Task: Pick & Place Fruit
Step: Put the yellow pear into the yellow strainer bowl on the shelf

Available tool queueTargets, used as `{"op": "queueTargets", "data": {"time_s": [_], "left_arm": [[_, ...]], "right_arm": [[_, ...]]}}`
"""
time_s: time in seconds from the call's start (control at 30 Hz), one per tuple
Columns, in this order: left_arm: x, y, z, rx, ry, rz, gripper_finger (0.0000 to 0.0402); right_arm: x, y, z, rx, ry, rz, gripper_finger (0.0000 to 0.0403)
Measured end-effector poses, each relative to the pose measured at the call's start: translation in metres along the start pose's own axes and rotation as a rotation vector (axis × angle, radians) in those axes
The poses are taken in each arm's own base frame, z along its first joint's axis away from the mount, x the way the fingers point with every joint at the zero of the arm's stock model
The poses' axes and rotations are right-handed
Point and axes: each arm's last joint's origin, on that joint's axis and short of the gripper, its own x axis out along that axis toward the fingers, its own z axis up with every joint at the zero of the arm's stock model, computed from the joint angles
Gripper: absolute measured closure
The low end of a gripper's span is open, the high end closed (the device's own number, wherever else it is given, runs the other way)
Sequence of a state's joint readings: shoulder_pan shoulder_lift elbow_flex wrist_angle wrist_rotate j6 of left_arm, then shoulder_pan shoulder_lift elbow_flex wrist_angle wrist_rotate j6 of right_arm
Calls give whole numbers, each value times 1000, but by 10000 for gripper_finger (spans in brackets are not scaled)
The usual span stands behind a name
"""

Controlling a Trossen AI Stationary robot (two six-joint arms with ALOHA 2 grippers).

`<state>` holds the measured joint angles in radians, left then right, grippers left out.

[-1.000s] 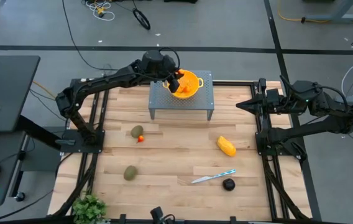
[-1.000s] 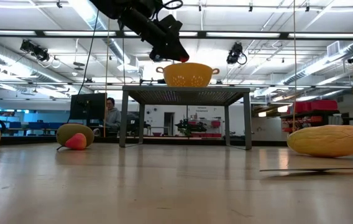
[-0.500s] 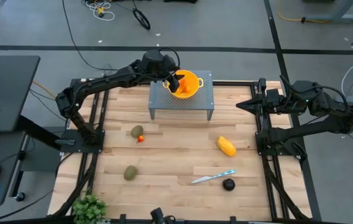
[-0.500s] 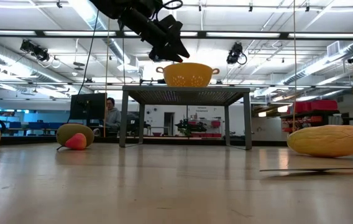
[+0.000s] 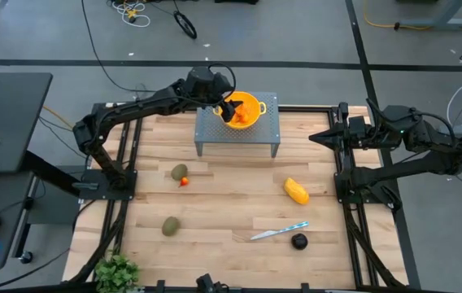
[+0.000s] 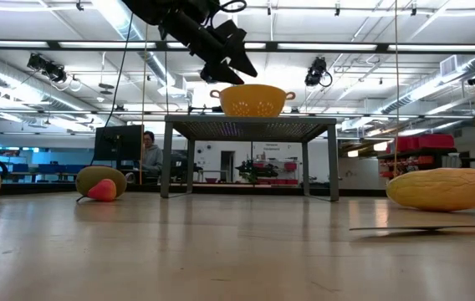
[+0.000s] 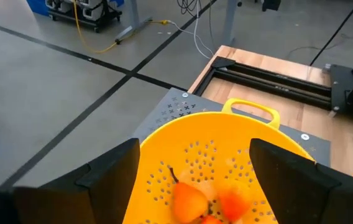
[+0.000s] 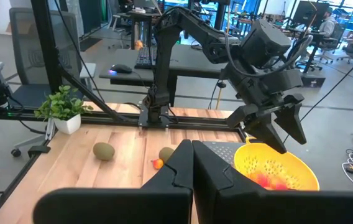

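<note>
Spanning the workspace is a wooden table (image 5: 231, 207), with a grey perforated stand (image 5: 237, 130) at its far edge. On the stand sits a yellow perforated bowl (image 5: 251, 106), and small orange-red fruit pieces (image 7: 192, 200) lie inside it. The left gripper (image 5: 229, 106) hovers directly above the bowl, fingers (image 7: 111, 171) spread wide apart and holding nothing. The right gripper (image 5: 316, 137) waits at the table's right edge, fingers (image 8: 207, 171) pressed together and empty. On the bare boards lie a yellow-orange oblong fruit (image 5: 296, 191) toward the right, one olive-brown oval (image 5: 180, 172) with a tiny red piece (image 5: 184, 181) touching it, a second olive-brown oval (image 5: 170, 226) nearer the front left, a dark round fruit (image 5: 298, 241) at front right, and a pale-blue-handled knife (image 5: 278, 232) just beside the dark fruit.
</note>
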<state>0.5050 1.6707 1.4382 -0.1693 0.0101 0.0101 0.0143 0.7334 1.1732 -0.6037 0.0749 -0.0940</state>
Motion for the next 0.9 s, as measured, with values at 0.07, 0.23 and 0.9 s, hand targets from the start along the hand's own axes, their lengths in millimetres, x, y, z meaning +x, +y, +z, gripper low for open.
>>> {"op": "queueTargets", "data": {"time_s": [0.07, 0.23, 0.9], "left_arm": [[-3, -2, 3, -9, 4, -8, 95], [-17, -9, 15, 23, -31, -19, 113], [-29, -32, 20, 2, -50, -208, 208]], "right_arm": [[0, 0, 0, 0, 1, 0, 402], [0, 0, 0, 0, 1, 0, 402], [0, 0, 0, 45, 0, 0, 402]]}}
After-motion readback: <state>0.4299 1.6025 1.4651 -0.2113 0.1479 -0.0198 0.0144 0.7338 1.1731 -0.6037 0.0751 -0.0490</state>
